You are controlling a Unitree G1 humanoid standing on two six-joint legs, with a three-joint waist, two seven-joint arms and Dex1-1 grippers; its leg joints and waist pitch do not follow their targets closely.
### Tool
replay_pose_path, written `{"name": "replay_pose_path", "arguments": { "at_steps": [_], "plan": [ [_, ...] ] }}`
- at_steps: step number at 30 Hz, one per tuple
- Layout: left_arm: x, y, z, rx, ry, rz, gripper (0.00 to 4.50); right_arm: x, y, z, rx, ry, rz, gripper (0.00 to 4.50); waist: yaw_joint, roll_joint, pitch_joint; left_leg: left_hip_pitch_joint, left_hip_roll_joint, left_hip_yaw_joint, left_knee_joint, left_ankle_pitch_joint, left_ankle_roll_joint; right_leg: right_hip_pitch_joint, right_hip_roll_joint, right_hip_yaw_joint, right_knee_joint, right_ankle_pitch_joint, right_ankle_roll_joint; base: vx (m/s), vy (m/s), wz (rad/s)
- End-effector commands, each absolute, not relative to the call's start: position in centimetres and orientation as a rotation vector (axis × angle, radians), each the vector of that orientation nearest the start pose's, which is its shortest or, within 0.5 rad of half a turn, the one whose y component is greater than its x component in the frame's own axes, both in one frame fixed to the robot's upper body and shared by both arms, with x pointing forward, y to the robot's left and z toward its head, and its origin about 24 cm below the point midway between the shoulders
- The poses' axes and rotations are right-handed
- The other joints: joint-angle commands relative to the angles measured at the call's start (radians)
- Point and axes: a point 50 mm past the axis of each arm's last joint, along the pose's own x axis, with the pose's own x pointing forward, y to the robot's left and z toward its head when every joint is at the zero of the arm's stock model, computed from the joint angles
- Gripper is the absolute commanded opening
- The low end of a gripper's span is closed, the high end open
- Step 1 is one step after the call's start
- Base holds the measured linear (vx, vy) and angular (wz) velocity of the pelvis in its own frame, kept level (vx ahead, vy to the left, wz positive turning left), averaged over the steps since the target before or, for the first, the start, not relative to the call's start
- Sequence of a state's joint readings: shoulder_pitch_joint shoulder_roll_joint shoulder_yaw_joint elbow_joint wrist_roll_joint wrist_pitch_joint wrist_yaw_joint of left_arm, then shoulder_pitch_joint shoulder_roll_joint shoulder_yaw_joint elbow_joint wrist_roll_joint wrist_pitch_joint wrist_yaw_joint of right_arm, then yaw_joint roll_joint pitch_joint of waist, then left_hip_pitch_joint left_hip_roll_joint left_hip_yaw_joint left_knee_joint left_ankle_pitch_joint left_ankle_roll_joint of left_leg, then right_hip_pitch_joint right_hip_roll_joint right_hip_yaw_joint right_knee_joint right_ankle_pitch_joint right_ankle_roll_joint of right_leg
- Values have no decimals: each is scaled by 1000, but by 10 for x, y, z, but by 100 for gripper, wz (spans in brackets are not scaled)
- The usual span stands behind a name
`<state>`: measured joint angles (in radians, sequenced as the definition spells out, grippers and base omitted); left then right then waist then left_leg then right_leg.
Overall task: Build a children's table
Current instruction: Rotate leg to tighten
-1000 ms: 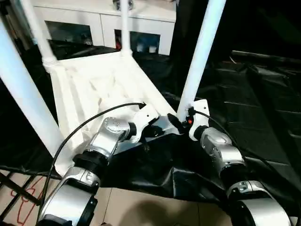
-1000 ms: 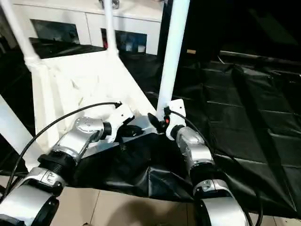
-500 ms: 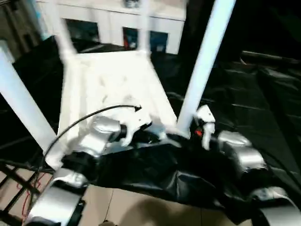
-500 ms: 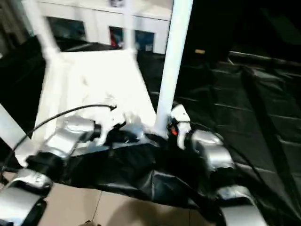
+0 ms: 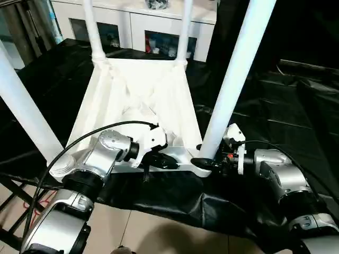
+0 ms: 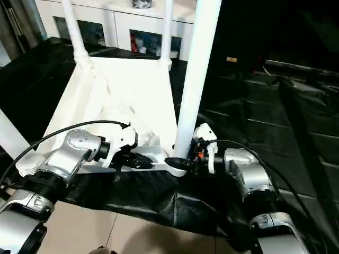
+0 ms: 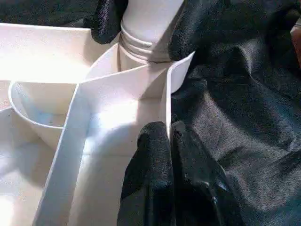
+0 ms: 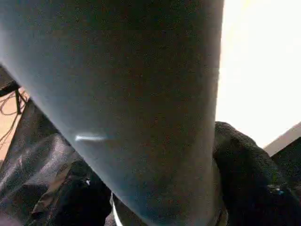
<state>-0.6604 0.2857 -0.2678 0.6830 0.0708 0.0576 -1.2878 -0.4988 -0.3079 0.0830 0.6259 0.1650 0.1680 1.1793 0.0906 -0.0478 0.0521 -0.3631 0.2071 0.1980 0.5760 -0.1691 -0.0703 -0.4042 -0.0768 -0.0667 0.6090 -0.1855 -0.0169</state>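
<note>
- On the black sheet [image 5: 275,114] that covers the floor, you have the children's table [image 5: 139,98] lying upside down, its ribbed underside facing up and all four white legs standing upward out of the corner sockets.
- Your left gripper [image 7: 168,141] sits at the table's near edge, close to the near right corner; its two black fingers [image 7: 151,165] are pressed together with the thin white rim wall pinched between them.
- Your right gripper [image 5: 207,162] is at the near right corner, at the foot of the near right leg [image 5: 233,79]. One black finger lies on each side of the leg's base, just above the threaded collar where it enters the socket; the fingers are spread to the leg's width and look to be touching it.
- The near left leg [image 5: 24,108] rises from the near left corner, beside your left forearm [image 5: 98,159].
- The two far legs [image 5: 91,29] stand at the far corners, in front of a white cabinet [image 5: 132,24] with glass-fronted compartments.
- The sheet is bunched into folds along its near edge, under both wrists, with pale floor [image 5: 159,230] beyond it.
</note>
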Motion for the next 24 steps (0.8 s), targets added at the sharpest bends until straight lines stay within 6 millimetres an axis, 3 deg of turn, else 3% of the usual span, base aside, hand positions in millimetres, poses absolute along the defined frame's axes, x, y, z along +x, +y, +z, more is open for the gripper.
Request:
{"name": "replay_pose_path", "arguments": {
  "at_steps": [1, 6, 11, 13, 15, 19, 24],
  "plan": [
    [324, 93, 59, 374, 380, -1422, 0, 307, -129, 33, 36, 375, 1210, 266, -4, -2, -59, 11, 33, -12, -62, -223, 33, 44, -69, 47, -78, -251, -202, 0, 0, 0],
    [331, 84, 59, 344, 376, -1326, 0, 327, -125, 26, 48, 372, 919, 261, -23, -2, -55, 12, 31, -21, -68, -271, -1, 40, -72, 45, -90, -377, -167, 0, 0, 0],
    [336, 67, 58, 328, 372, -1219, 0, 338, -109, 16, 78, 402, 668, 261, -46, -3, -57, 13, 28, -19, -66, -269, 0, 39, -70, 47, -90, -355, -172, 0, 0, 0],
    [335, 61, 58, 322, 370, -1206, 0, 338, -104, 14, 79, 403, 653, 261, -50, -2, -58, 12, 26, -19, -65, -265, 3, 41, -68, 46, -89, -339, -180, 0, 0, 0],
    [334, 55, 57, 316, 367, -1207, 0, 338, -97, 12, 94, 398, 655, 317, -49, -1, -58, 14, 27, -16, -64, -259, 14, 39, -66, 48, -88, -303, -188, 0, 0, 0],
    [330, 47, 57, 306, 360, -1230, 0, 339, -89, 15, 134, 382, 668, 340, -48, -1, -61, 10, 26, -14, -62, -228, 35, 45, -65, 48, -82, -240, -203, 0, 0, 0],
    [330, 49, 58, 314, 350, -1248, 0, 339, -91, 18, 91, 362, 731, 377, -48, 1, -59, 11, 27, -15, -63, -248, 36, 45, -65, 47, -85, -263, -201, 0, 0, 0]
  ]
}}
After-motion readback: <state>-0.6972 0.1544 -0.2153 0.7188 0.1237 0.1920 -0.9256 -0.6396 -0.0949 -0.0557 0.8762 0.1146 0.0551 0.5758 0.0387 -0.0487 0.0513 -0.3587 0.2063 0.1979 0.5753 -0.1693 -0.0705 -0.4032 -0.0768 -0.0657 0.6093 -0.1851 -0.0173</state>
